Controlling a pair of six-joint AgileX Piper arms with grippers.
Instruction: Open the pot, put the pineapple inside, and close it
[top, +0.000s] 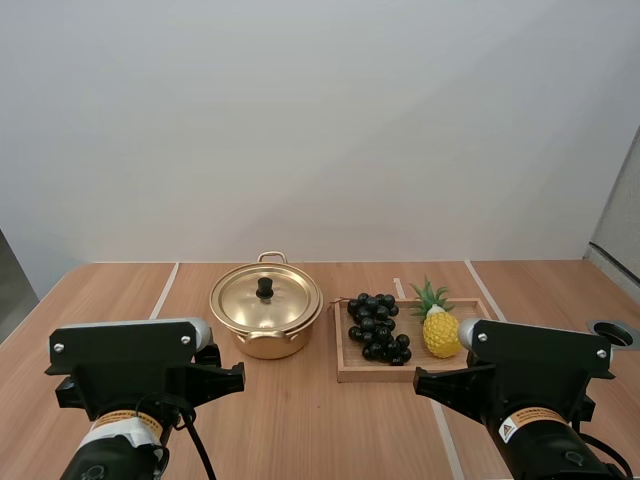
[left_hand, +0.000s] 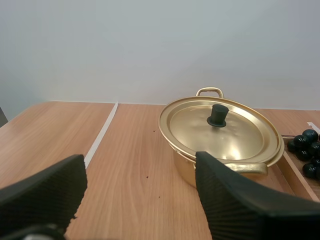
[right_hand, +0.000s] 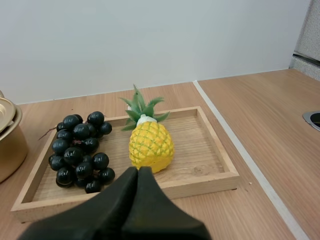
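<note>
Gold pot (top: 268, 344), one, lidded, one pineapple (top: 441, 333), one grape bunch (top: 375, 326), one tray (top: 380, 373)

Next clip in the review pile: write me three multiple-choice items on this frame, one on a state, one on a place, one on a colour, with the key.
1. The pot is:
A. closed, with its lid on
B. open, with the lid lying beside it
C. open, with the lid held up above it

2. The pineapple lies:
A. inside the pot
B. on the wooden tray, beside the grapes
C. on top of the lid

3. The lid's knob is:
A. red
B. gold
C. black

Key:
1 A, as the lid sits flat on the pot's rim.
2 B, as the fruit rests on the tray floor next to the grapes.
3 C, as the knob shows dark against the gold lid.
</note>
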